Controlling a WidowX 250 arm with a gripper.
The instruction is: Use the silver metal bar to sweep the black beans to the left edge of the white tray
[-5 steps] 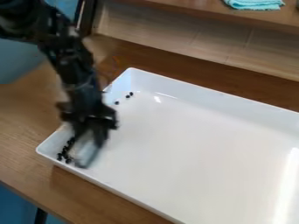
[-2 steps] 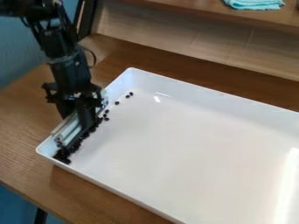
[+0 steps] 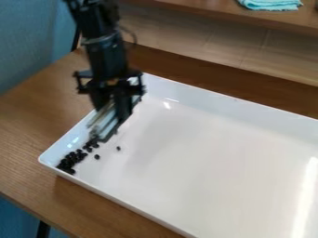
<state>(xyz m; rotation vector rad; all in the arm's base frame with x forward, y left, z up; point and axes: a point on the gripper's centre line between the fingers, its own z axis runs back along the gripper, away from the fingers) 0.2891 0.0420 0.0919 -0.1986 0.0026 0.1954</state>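
Pale, partly see-through flat strip: held over tray's short left side, slanting along wall; blurred, contact with tray floor unclear. Gripper was closed narrow on strip's middle, likely for balance, long edge probably turned down. Small, round, black beads were heaped in tray's near-left corner, presumably contained by walls; two strays lay apart on tray floor. Beneath tray: brown wooden tabletop.

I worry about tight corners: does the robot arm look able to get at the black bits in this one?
Probably yes: its hand is near, and nothing covers the main pile. The tray walls and the pale tool it holds might hamper it.
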